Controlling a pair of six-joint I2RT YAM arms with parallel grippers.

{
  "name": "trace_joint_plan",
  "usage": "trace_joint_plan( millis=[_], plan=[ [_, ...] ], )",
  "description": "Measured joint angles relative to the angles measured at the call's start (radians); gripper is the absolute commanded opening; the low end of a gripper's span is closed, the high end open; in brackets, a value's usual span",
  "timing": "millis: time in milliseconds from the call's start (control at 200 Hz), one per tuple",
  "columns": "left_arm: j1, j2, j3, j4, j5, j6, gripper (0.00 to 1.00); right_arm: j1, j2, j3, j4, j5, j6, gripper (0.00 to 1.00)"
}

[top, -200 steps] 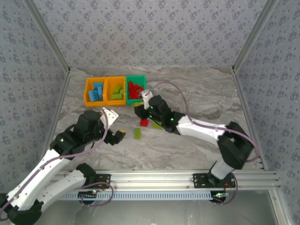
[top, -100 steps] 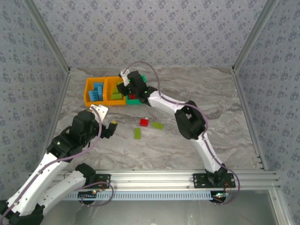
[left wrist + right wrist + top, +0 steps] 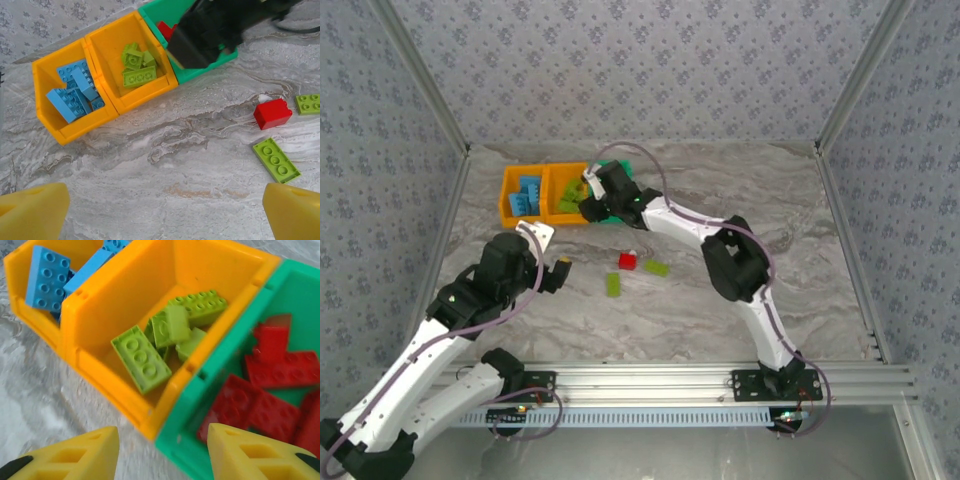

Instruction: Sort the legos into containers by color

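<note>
Three joined containers stand at the back left. The left orange bin (image 3: pixel 523 195) (image 3: pixel 55 125) holds blue legos (image 3: pixel 47 277). The middle orange bin (image 3: pixel 150 92) (image 3: pixel 125 390) holds lime legos (image 3: pixel 142 357). The green bin (image 3: pixel 210 67) (image 3: pixel 200 440) holds red legos (image 3: pixel 270 390). My right gripper (image 3: pixel 595 203) (image 3: pixel 162 455) hovers open over the wall between the middle and green bins, with nothing between its fingers. On the table lie a red lego (image 3: pixel 628 261) (image 3: pixel 272 113) and two lime legos (image 3: pixel 656 268) (image 3: pixel 613 284) (image 3: pixel 276 160). My left gripper (image 3: pixel 563 270) (image 3: pixel 162 215) hangs open above bare table.
The right arm's black wrist (image 3: pixel 210 30) covers part of the green bin in the left wrist view. Patterned walls and metal posts close in the marbled table (image 3: pixel 740 210). Open table lies right of the loose bricks.
My right gripper has swung from the loose bricks on the table up to the bins, and its jaws have parted. The left gripper has drawn back a little to the left.
</note>
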Motion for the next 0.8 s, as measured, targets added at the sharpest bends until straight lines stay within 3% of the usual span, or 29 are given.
trace_joint_plan(
  millis=[270,335,465,660,800],
  plan=[
    [0.015,0.169,0.024,-0.015,0.019,-0.129,0.99,-0.002,-0.579,-0.459,0.1,-0.021,-0.022,0.71],
    [0.015,0.227,0.032,-0.006,0.047,-0.179,0.99,-0.004,-0.735,-0.59,0.127,-0.032,-0.015,0.83],
    [0.003,0.302,0.025,0.021,0.099,-0.287,0.96,-0.037,-0.983,-0.837,0.134,-0.068,0.036,0.87],
    [-0.124,0.489,-0.003,0.124,0.116,-0.5,0.88,-0.108,-1.203,-1.055,0.012,-0.08,0.156,0.99],
    [-0.233,0.678,-0.001,0.205,0.096,-0.633,0.82,-0.111,-1.292,-1.132,-0.041,-0.08,0.23,1.0]
  ],
)
